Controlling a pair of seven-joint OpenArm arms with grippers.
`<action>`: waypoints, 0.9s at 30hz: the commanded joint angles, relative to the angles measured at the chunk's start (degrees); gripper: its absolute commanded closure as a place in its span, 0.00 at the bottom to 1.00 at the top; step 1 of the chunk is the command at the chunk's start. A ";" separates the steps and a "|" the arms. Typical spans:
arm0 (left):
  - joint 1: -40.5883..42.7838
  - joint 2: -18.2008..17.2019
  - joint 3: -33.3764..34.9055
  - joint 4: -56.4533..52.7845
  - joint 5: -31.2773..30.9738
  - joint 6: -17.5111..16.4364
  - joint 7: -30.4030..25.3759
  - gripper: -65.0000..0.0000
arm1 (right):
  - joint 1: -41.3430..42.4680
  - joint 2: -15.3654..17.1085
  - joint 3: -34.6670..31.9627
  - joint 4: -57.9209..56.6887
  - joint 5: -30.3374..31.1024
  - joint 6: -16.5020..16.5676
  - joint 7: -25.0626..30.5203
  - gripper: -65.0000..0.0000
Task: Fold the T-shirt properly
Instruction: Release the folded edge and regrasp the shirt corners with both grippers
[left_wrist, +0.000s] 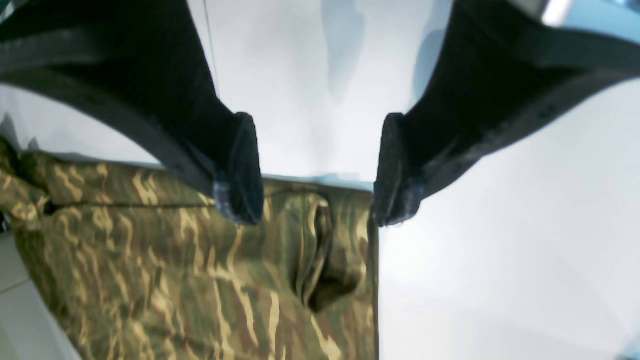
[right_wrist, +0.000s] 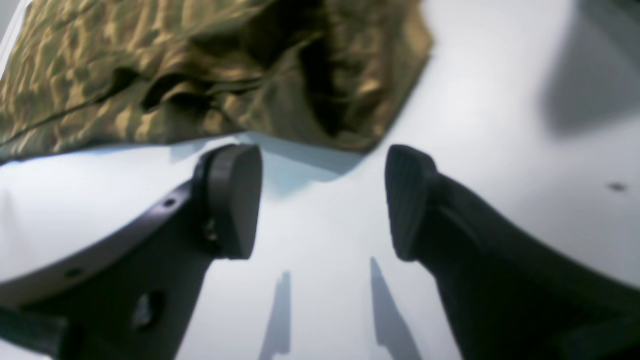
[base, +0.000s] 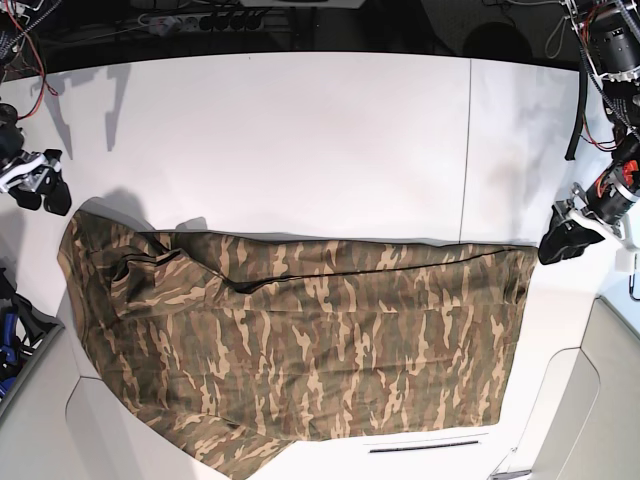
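Hanging our left gripper (left_wrist: 317, 170) just above the T-shirt (left_wrist: 200, 270), we keep its jaws spread wide and empty, one pad over the cloth near the corner and the other over bare table beyond the edge; we judge this lets us straddle that corner for a pinch. A small dark pucker sits in the fabric just inside the edge there, which could bunch if we grab carelessly. Our right gripper (right_wrist: 322, 200) stands equally wide with nothing between its pads, poised over bare surface just short of the shirt's rumpled corner (right_wrist: 350, 100), apparently ready to take the opposite end so both ends can lift together.

From the base view, the T-shirt (base: 300, 340) lies spread lengthwise across the near half of the table (base: 300, 140), already doubled along a long horizontal fold line, its lower edge reaching the front edge of the table. Our left gripper (base: 565, 240) sits at the cloth's right end, our right gripper (base: 40, 185) just off its left end.

Farther out, the white tabletop is smooth and matte, with a seam running down its right part. Beyond its left edge we see dark shadow.
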 joint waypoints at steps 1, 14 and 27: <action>-0.61 -1.16 -0.44 0.96 -1.29 -0.89 -1.03 0.45 | -0.04 0.96 1.11 0.46 1.31 0.17 1.51 0.41; -0.17 2.62 -0.42 -1.92 0.87 -0.89 -4.94 0.31 | 0.22 0.83 1.88 -17.79 1.33 0.20 11.82 0.41; -7.17 4.24 -0.42 -17.07 0.87 -0.89 -8.09 0.31 | 11.26 0.66 -0.13 -30.42 1.31 0.48 11.98 0.41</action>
